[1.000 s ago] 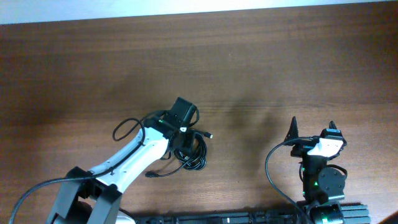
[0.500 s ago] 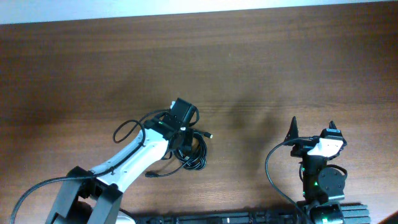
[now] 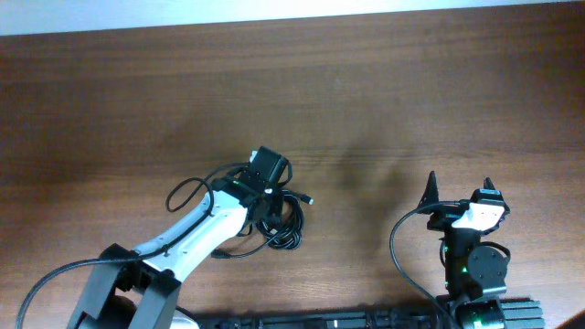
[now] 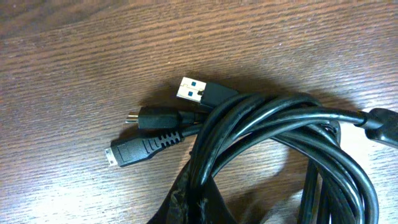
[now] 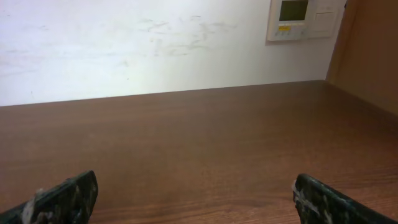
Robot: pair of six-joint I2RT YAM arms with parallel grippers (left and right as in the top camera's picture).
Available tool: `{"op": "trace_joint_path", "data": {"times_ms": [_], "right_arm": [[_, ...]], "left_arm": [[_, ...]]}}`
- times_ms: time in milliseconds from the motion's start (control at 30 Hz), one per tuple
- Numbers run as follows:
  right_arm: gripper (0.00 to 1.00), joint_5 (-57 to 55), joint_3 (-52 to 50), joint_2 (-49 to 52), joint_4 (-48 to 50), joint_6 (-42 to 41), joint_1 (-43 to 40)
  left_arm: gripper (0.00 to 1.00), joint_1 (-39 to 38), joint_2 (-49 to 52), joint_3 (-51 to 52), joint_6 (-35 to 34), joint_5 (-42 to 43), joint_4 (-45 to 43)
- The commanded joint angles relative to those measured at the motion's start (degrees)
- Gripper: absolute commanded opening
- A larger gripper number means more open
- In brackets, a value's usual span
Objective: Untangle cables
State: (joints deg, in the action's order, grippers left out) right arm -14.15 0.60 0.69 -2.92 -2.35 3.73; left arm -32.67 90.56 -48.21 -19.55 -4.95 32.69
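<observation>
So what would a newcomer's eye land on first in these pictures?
The tangled coil of black cables near the table's front middle, with the left fingers shut at its edge. Close up, three plugs poke out together, the silver USB plug brightest. The right fingers stand wide open at the front right.

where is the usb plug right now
The usb plug lies on the table just above centre in the left wrist view, poking out of the cables on their picture-left side, right above two smaller plugs.
</observation>
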Motion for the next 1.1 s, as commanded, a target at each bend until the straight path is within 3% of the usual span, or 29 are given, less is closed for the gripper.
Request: {"op": "trace_joint_path", "data": {"times_ms": [0,200,367,700,933,1067], "right_arm": [[0.99,-1.53,-0.28,-0.48,-0.31,0.44,-0.37],[0.99,-1.53,-0.28,-0.48,-0.31,0.44,-0.37],[0.99,-1.53,-0.28,-0.48,-0.31,0.44,-0.37],[0.99,-1.53,-0.26,-0.48,-0.31,0.44,-0.37],[0.99,-1.25,-0.28,-0.48,-0.31,0.42,-0.37],[0.99,1.11,-0.28,-0.48,-0.31,0.42,-0.37]], "left_arm": [[0.00,-0.20,0.50,0.39,-1.25,2.40,-1.03],[0.00,-0.20,-2.14,-3.82,-7.87,7.30,-1.01],[0.00,-0.20,-8.83,-6.84,-7.56,7.13,-1.38],[0.00,-0.20,-24.20,-6.88,7.41,7.13,-6.27],[0.00,-0.20,-27.04,-6.88,9.09,7.89,-7.19],[0.00,-0.20,-27.06,-6.88,17.11,21.11,-11.39]]}}
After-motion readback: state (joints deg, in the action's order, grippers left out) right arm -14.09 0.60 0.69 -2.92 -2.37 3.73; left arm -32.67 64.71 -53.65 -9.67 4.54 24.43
